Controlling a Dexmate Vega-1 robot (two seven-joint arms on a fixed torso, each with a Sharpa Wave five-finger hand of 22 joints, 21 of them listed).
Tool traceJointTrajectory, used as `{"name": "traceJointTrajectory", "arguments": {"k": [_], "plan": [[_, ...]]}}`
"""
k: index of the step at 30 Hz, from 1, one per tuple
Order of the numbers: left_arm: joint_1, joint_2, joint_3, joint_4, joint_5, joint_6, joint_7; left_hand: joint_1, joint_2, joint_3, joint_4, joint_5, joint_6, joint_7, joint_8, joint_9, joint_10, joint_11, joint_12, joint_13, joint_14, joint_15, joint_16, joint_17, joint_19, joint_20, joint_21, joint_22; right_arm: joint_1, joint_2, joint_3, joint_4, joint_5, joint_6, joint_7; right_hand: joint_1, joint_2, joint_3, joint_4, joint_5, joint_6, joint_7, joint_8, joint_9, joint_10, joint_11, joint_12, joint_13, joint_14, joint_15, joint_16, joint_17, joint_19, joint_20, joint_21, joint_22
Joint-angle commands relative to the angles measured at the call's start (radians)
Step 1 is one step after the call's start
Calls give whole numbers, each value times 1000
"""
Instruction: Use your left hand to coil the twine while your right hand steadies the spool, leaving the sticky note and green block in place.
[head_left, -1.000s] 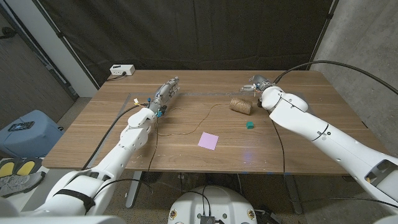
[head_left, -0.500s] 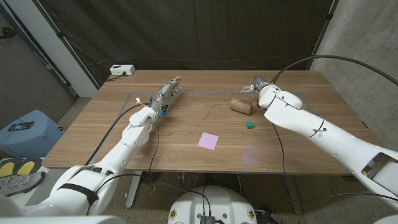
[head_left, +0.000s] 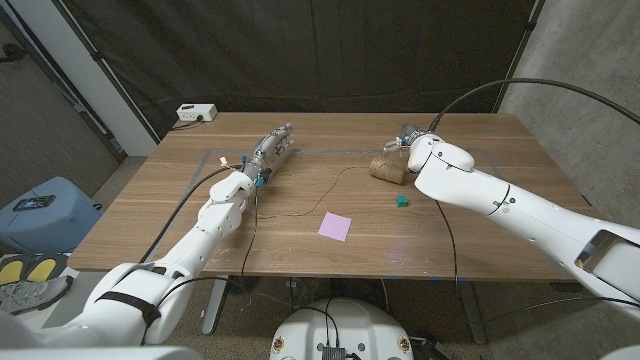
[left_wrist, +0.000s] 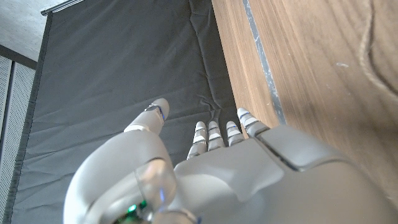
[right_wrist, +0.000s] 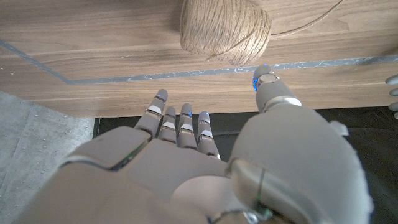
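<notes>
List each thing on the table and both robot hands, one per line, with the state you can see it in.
left hand: open, holding nothing, beyond the twine's end
right hand: open, near the spool, not gripping it
spool: lying on its side, partly wound
twine: loose strand trailing across the table, uncoiled
sticky note: flat on the table
green block: resting on the table, untouched
</notes>
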Motion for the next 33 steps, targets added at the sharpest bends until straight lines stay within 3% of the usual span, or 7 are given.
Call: {"name": "traceJointTrajectory", "arguments": {"k": [1,8,17,33], "plan": [[6,-3,-3,-11,-5,-3,3,13,-2,4,-5,6,10,2,-1,4,13,1,10,3,5,1,4,3,8,0,-2,1,87,1,-88,27,1,-36,71,-3,-4,-5,5,3,-8,71,-3,3,-24,4,10,18,-20,0,5,6,-13,6,5,2],[23,2,-8,-55,-7,8,19,15,-2,4,-7,8,10,3,-1,4,14,2,10,3,5,1,4,3,9,0,-2,1,118,7,-113,51,10,-33,102,-2,0,-14,7,7,-37,71,-7,6,-60,4,18,46,-43,1,7,13,-26,11,8,1],[67,24,-22,-168,-6,37,54,18,-3,4,-9,13,9,6,-2,4,15,9,10,3,2,7,3,3,7,1,-4,1,152,15,-142,65,18,-51,132,18,21,-61,7,8,-61,71,4,11,-104,5,62,145,-70,1,16,30,-61,14,11,1],[69,13,-34,-167,-18,1,28,19,-6,1,-12,18,10,8,-2,4,17,9,10,3,2,9,3,3,7,3,-4,2,216,49,-223,118,23,-95,175,20,24,-93,9,20,-69,71,6,13,-107,5,67,168,-77,2,18,35,-79,15,11,1]]}}
